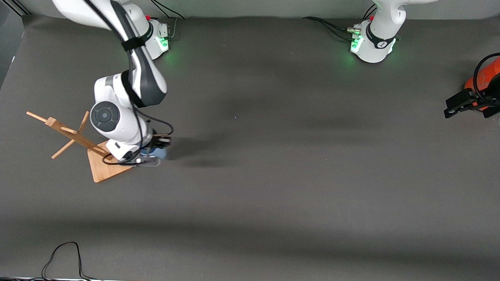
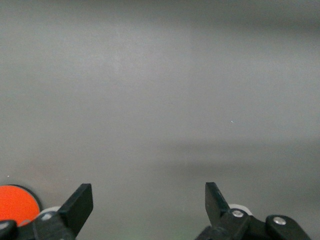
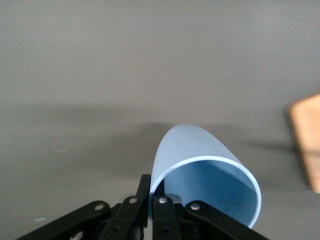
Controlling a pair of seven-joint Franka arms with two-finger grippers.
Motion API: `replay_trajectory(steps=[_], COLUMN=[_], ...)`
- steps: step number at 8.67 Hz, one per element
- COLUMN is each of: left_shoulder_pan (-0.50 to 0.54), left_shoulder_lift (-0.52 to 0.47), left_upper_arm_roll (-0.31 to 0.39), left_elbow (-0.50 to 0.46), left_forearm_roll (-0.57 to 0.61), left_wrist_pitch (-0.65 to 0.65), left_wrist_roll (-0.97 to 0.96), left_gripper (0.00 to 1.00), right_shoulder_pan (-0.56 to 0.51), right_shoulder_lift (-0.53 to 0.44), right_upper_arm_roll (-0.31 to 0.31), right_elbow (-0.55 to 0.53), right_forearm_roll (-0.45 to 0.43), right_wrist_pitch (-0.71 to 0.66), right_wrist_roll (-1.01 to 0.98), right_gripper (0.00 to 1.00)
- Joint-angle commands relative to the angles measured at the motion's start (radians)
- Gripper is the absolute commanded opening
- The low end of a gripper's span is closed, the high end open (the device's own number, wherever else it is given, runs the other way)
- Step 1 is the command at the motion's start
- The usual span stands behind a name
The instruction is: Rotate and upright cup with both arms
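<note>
Right end effector (image 3: 148, 200) pinches the cup's (image 3: 200, 165) rim; cup on its side beside the peg rack (image 1: 103, 164). Left end effector (image 2: 149, 200) waits released at its own end of the surface (image 1: 275, 116). Carry step; next you bring it to mid-table and release it.

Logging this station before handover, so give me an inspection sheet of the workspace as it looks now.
Surface: dark grey table mat.
Job's things: light-blue cup pinched at its rim, beside the wooden peg rack.
Clutter: nothing seen.
Grippers: right gripper shut on the cup; left gripper open, waiting over the left arm's end of the table.
Cables: black cable loop at the table edge nearest the front camera.
Surroundings: green-lit arm bases.
</note>
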Motion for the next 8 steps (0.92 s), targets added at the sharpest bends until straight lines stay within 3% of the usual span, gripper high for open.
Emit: replay_trajectory(steps=[1,5,8], left_shoulder_pan=[0.006,0.005,-0.020], left_shoulder_lift=[-0.010,-0.001,0.034], left_upper_arm_roll=[0.000,0.000,-0.009], left_elbow=[-0.015,-0.016,-0.024], left_forearm_roll=[-0.008,-0.008,-0.008], left_wrist_pitch=[0.003,0.007,0.032], left_wrist_roll=[-0.001,0.000,-0.021], left_gripper=[1.00,1.00,1.00], right_shoulder_pan=[0.146,0.323,0.334], right_shoulder_lift=[0.071,0.306,0.410], right_upper_arm_roll=[-0.006,-0.005,-0.005], right_elbow=[0.123,0.357,0.365], right_forearm_roll=[0.064,0.067,0.087], right_wrist_pitch=[-0.021,0.049,0.186], right_wrist_roll=[0.171,0.492,0.505], right_gripper=[0.00,0.00,0.00])
